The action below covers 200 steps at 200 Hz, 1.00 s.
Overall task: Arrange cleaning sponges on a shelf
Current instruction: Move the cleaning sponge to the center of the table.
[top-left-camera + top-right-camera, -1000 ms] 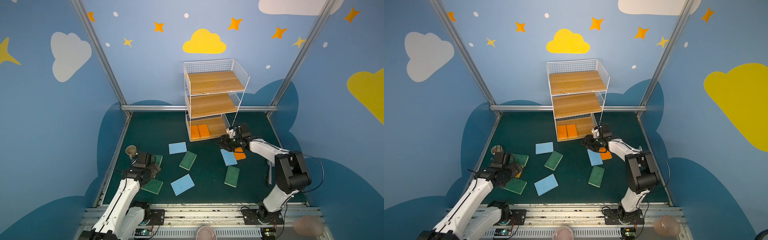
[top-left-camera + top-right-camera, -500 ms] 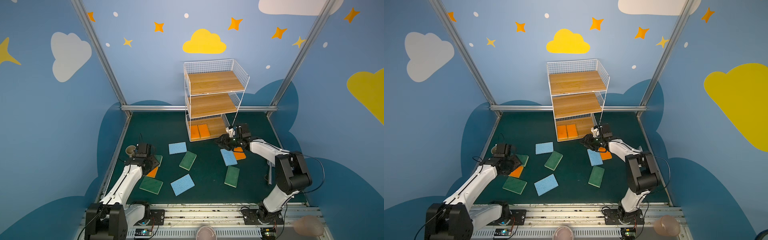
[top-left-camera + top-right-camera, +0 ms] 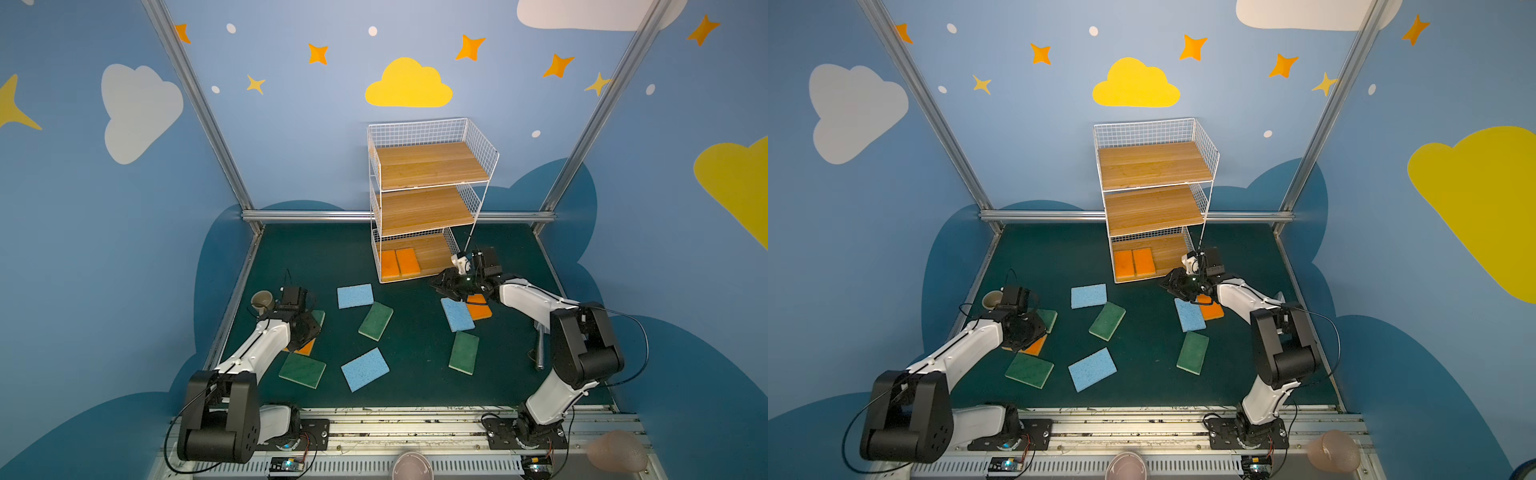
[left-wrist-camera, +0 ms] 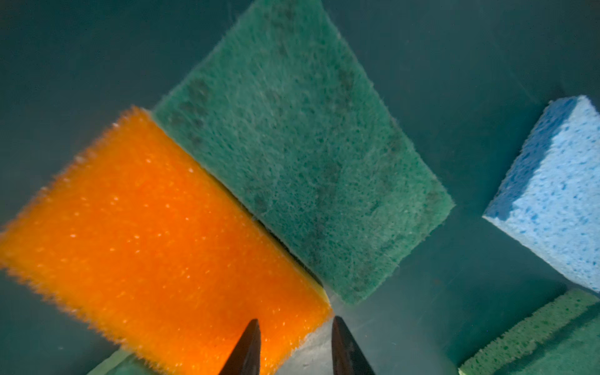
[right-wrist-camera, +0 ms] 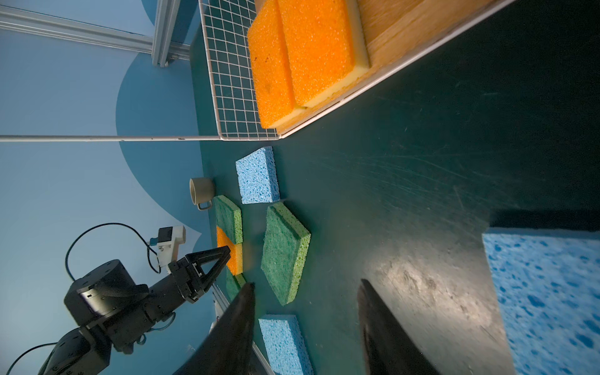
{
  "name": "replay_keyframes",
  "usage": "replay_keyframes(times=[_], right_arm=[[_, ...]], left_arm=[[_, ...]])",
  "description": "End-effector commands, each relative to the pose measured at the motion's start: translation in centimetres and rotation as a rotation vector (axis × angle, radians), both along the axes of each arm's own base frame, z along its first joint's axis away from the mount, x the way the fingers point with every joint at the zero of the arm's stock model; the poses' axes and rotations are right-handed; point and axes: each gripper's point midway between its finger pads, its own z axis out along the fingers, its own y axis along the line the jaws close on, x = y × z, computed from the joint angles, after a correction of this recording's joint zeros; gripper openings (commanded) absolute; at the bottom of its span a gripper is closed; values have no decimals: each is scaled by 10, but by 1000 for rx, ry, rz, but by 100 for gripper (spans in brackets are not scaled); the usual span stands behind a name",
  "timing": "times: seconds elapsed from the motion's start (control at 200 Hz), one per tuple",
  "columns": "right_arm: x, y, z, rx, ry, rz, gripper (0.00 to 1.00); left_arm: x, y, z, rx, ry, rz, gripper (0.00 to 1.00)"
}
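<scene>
**Sponges on the worktop, two already shelved.** An orange sponge (image 4: 156, 233) is lying flat on the dark green worktop (image 3: 415, 390) at the robot's left, long side to long side with a dark green sponge (image 4: 292, 146). The left tool (image 4: 295, 318) is reaching down over one corner of it, fingers narrowly apart astride that corner. Whether they are pinching it cannot be told. A beige cup (image 3: 261, 300) is sitting just beyond.

An orange pair (image 3: 398, 262) is resting side by side on the bottom plank of the white wire shelf (image 3: 428, 166), toward its left side, long axes pointing straight into it.

In both top views, mid-worktop, a far blue sponge (image 3: 354, 296) is lying crosswise, and a tilted green sponge (image 3: 375, 321) is angling toward the shelf. A near blue sponge (image 3: 365, 369) is sitting askew.

At the right, a third blue sponge (image 3: 457, 314) is lying against another orange one (image 3: 480, 311), its long axis running roughly front to back. So is that of a right-hand green sponge (image 3: 464, 352), nearer the robot.

The right tool (image 3: 441, 287) is hovering by the shelf's front corner, fingers apart over bare worktop.
</scene>
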Motion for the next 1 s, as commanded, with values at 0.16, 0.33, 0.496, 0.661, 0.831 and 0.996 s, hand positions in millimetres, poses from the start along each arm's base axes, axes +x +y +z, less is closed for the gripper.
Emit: replay_keyframes(times=[0.16, 0.33, 0.496, 0.661, 0.831, 0.996], right_arm=[[-4, 0, 7, 18, -16, 9, 51], [-5, 0, 9, 20, -15, 14, 51], [-9, -1, 17, 7, -27, 30, 51], [-17, 1, 18, -20, -27, 77, 51], [-28, 24, 19, -69, -38, 199, 48], [-46, 66, 16, -142, -39, 371, 31]], left_arm=[[15, -58, -2, -45, -50, -117, 36], [35, -121, 2, -89, -77, -230, 36], [59, -184, 22, -98, -100, -359, 45], [68, -206, 63, -108, -182, -432, 74], [52, -194, 88, -124, -257, -443, 86], [19, -172, 79, -124, -258, -446, 86]])
